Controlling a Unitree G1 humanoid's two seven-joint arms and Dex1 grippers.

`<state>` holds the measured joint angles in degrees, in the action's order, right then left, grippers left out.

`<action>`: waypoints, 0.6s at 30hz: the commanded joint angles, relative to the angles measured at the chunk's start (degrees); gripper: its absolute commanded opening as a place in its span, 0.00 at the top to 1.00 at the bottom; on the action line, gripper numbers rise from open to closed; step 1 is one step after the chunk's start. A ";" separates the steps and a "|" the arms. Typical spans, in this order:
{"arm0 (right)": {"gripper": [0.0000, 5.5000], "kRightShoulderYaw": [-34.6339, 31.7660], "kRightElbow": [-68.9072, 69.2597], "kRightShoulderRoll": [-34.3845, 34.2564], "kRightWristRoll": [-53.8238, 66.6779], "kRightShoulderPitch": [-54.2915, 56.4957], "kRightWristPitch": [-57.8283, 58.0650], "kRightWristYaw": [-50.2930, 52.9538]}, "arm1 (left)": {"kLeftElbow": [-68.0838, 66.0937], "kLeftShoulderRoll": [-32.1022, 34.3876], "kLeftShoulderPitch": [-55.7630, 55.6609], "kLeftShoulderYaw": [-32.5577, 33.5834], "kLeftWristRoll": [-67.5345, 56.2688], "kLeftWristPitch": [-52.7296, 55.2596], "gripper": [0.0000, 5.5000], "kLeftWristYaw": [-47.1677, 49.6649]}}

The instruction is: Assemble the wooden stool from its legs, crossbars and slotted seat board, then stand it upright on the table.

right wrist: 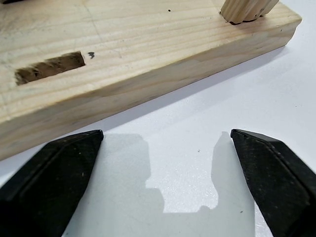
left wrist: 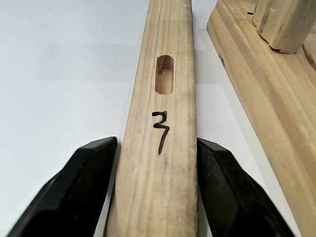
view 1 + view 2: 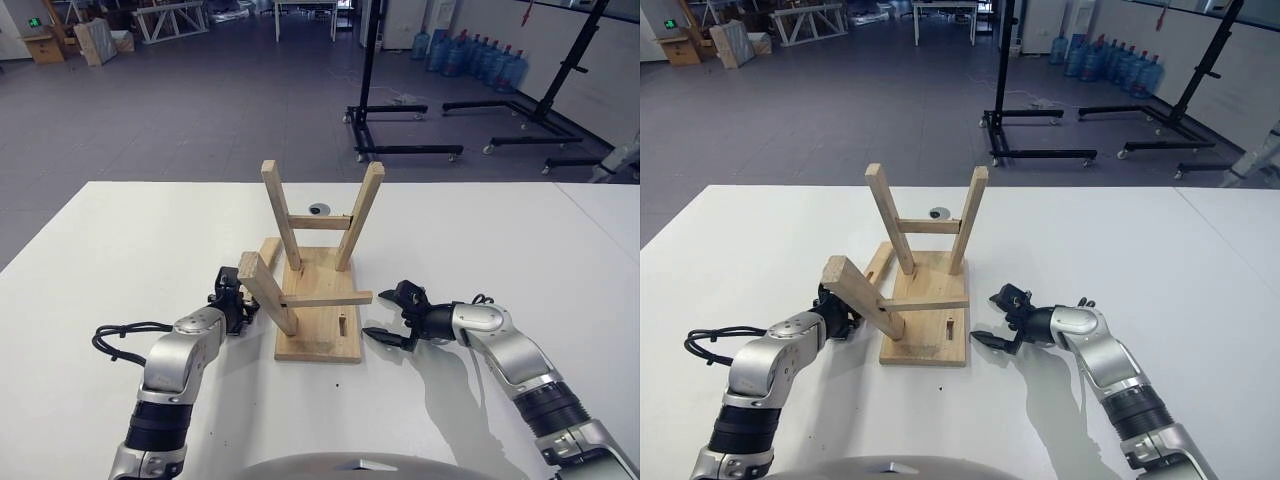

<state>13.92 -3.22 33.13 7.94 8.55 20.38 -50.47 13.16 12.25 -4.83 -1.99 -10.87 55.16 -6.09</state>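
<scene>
The two head cameras sat side by side above the arms, facing forward and down across the white bench (image 3: 110, 240) and taking in open floor beyond its far edge. Both covered the same scene from a middle distance, with the stool (image 3: 318, 300) near centre; it fell a little further left in the right eye view. The left wrist camera sat just behind the left pincer (image 2: 155, 140) and looked out along the wooden leg (image 2: 163, 44) held in it, very close. The right wrist camera looked low over the bench from behind the right pincer (image 1: 166, 133), between its spread tips. Both wrist views caught the seat board (image 1: 148, 44) edge-on.
</scene>
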 commanded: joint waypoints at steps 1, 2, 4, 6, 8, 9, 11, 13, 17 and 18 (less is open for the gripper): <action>0.13 1.32 -1.38 0.15 -1.72 -0.91 1.17 0.17 | -3.00 0.05 2.77 0.06 0.73 2.23 0.60 0.12; 0.13 1.33 -1.40 0.11 -1.72 -0.91 1.17 0.18 | -3.21 0.04 2.87 0.24 0.83 2.06 0.62 0.15; 0.13 1.34 -1.35 0.04 -1.71 -0.91 1.29 0.25 | -3.59 0.10 2.96 0.58 0.96 1.70 0.63 0.13; 0.13 1.35 -1.36 -0.02 -1.69 -0.83 1.40 0.28 | -3.87 0.30 2.65 1.25 1.03 1.22 0.63 0.16; 0.13 1.32 -1.53 -0.07 -1.69 -0.67 1.44 0.29 | -3.89 0.86 1.67 2.45 0.90 0.58 0.63 0.00; 0.13 1.29 -1.72 -0.13 -1.70 -0.53 1.41 0.33 | -3.80 1.48 0.68 3.56 0.70 0.09 0.63 -0.30; 0.13 1.16 -2.06 -0.25 -1.70 -0.33 1.36 0.48 | -4.12 2.66 -1.29 5.32 0.43 -1.12 0.63 -1.12; 0.13 0.74 -2.93 -0.67 -1.73 0.33 1.17 1.05 | -4.37 3.97 -4.46 8.38 -0.86 -3.69 0.63 -2.58; 0.13 -1.46 -7.54 -2.59 -2.51 3.44 0.14 5.28 | -4.19 9.00 -12.98 14.99 -3.68 -10.87 0.63 -7.22; 0.13 -2.46 -9.51 -3.15 -2.69 4.81 -0.27 7.01 | -3.42 10.39 -14.93 16.35 -4.46 -12.62 0.63 -8.51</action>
<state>12.84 -8.10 30.43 7.84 11.69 19.48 -47.14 8.21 19.56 -15.25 11.81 -13.73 45.93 -12.27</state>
